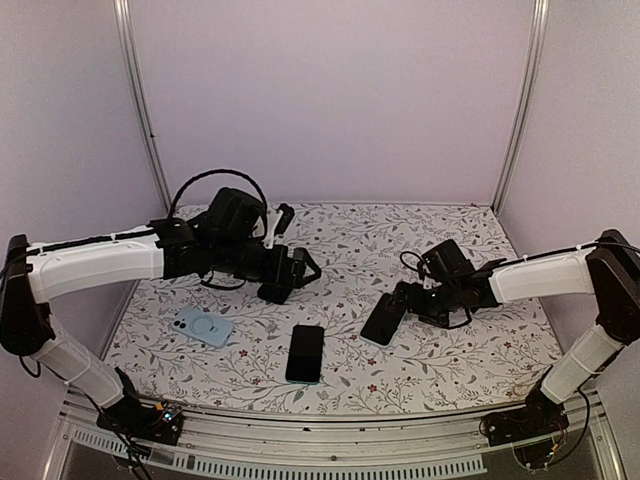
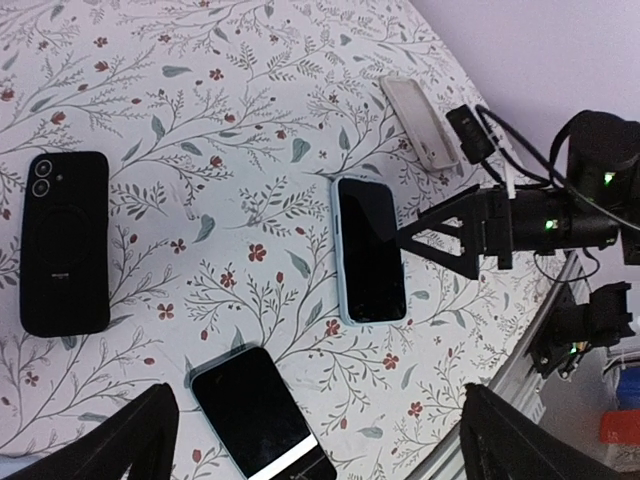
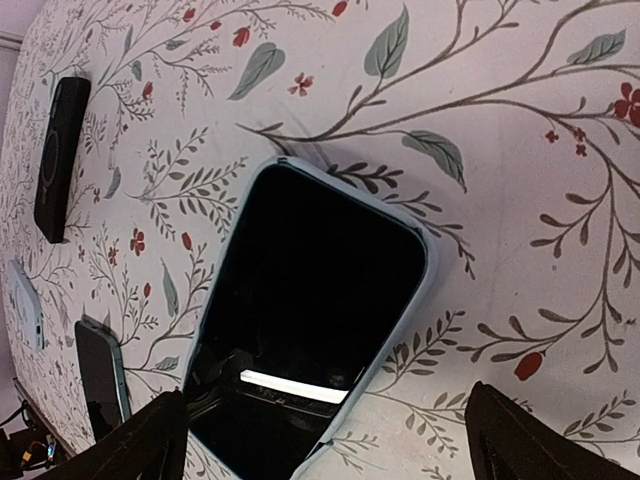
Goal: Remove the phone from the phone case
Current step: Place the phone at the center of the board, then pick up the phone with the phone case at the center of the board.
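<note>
- right tool [image 3: 325,400]: released, its fingers [image 3: 150,445] spread wide and grasping nothing; it hangs low over the worktop.
- directly below it lies a black-screened phone in a light blue case [image 3: 310,330], screen up and flat on the worktop, seated in its case. its near end sits between the spread fingers; whether they touch it cannot be told.
- left tool [image 2: 318,410]: also released and empty, held above the worktop well to the left of the right tool.
- in the left wrist view a second dark-screened phone with a pale blue rim [image 2: 260,415] lies face up just beneath that tool.
- further out are a black slab-shaped phone back with a ring mark and two lenses [image 2: 65,243] and a pale whitish case [image 2: 422,122], both flat and apart from the rest.
- a light blue rounded phone back with a white ring [image 1: 203,326] lies near the front left.
- a white worktop cover printed with leaves and small red flowers [image 1: 450,370] carries all of it.
</note>
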{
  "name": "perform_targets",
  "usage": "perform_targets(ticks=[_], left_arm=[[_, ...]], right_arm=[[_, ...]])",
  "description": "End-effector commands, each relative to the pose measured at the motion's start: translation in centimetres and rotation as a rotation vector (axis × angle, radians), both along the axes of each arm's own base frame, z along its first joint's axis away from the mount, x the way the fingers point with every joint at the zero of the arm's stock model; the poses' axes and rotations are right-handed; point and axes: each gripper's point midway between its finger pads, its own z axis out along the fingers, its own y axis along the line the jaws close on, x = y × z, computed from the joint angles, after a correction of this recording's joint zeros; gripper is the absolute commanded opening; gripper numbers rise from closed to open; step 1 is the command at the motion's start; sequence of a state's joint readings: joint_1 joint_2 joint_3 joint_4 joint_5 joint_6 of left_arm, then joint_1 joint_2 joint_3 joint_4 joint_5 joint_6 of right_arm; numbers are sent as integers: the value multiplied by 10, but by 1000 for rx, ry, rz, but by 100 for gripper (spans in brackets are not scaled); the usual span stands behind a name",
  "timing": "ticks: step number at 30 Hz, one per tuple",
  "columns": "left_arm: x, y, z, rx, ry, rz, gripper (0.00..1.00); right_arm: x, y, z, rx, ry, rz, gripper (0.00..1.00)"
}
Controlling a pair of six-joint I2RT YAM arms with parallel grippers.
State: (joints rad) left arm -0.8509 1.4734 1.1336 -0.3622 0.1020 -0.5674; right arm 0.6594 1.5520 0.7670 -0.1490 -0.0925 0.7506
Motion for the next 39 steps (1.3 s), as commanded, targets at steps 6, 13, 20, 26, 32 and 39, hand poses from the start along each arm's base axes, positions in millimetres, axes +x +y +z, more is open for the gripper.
perform_targets(ticks=[6,13,20,26,32,39], left_arm=[[5,-5,24,-107,-74,-6,99],[13,-9,37,-142,-111,17,99],[21,-12,38,-239,-75,40,99],[32,-5,33,-301,-43,92,99],[40,-7,27,-342,-15,103,99],[40,-13,22,-375,16,100,99]], right_arm=[[15,35,-13,14,36,42,99],[46,70,-5,-25,-24,134,99],[65,71,-11,-205,-62,205,99],[51,70,-7,-315,-95,223,99],[22,82,2,-321,-82,246,99],[-2,69,-5,-426,-48,216,99]])
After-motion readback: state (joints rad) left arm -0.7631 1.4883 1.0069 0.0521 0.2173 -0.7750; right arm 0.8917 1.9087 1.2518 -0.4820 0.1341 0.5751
